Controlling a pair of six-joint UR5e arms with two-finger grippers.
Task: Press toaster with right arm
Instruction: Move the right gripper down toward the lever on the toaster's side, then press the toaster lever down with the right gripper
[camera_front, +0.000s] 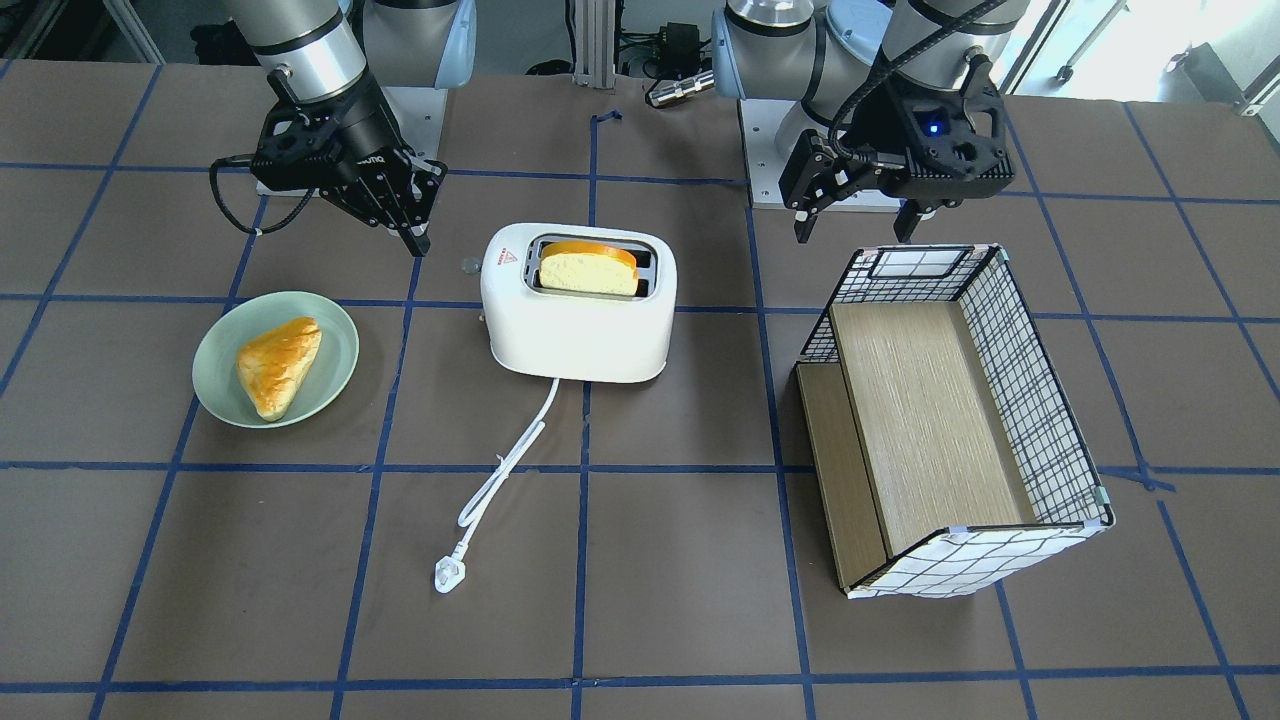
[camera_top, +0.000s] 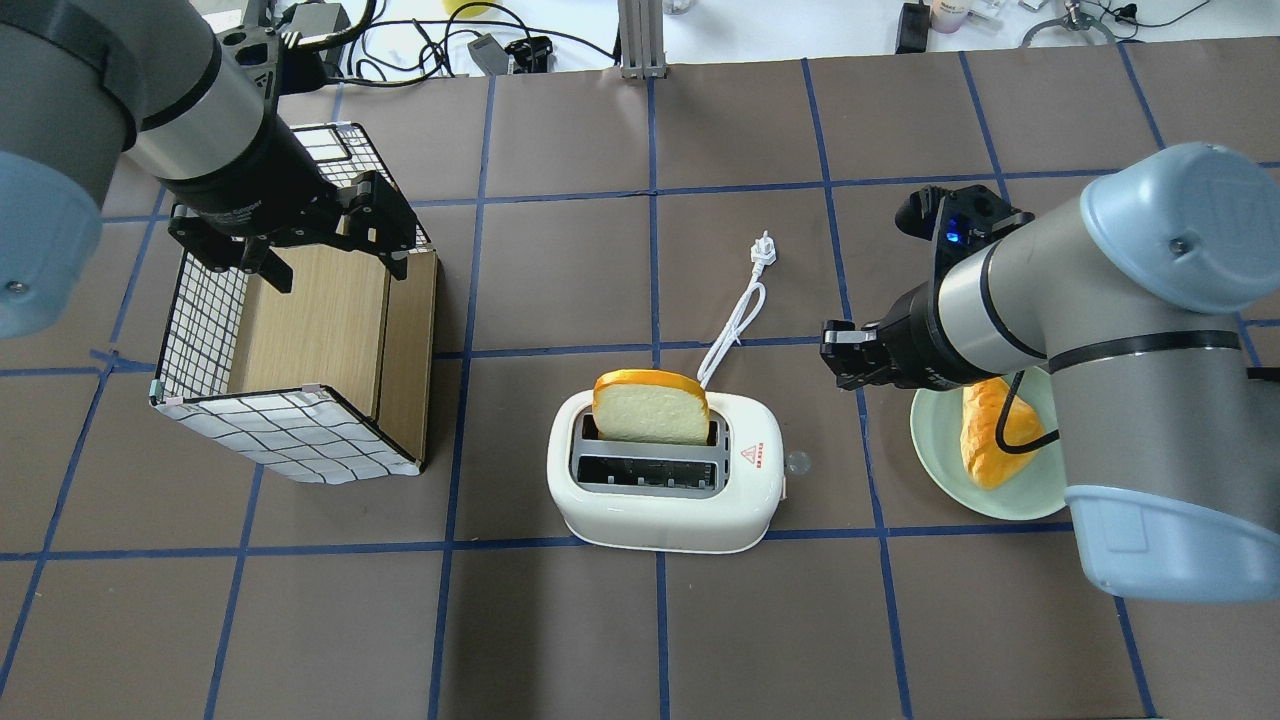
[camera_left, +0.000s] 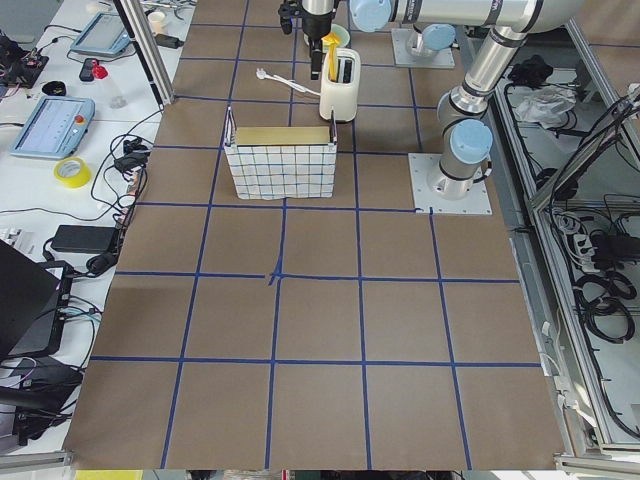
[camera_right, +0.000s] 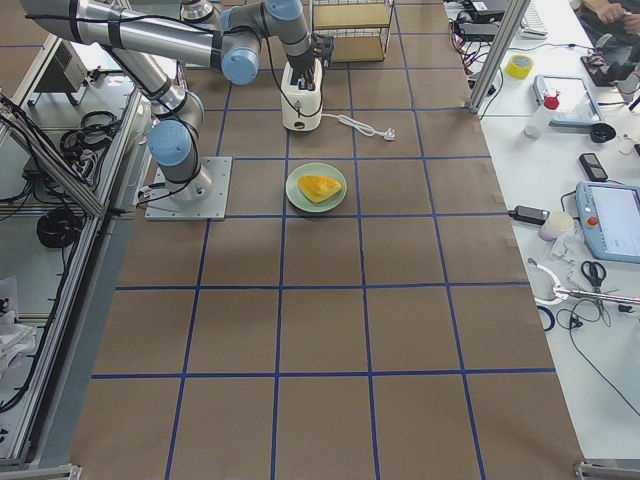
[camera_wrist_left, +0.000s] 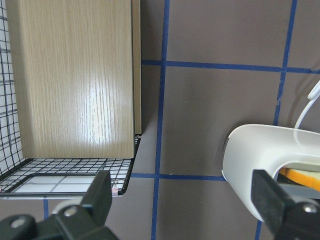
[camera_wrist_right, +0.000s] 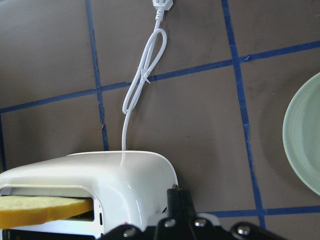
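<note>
Close by toaster (camera_top: 660, 490) end — right jaws

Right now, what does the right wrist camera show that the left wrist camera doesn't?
Only the right wrist view: the plug, the rim of the green plate, and the right gripper, fingers shut, near the end of the toaster. Only the left wrist view: the wire basket with its wooden panel, and the left gripper, open. Both: the white toaster, the crust of the bread slice in a slot, and the blue tape lines.
</note>
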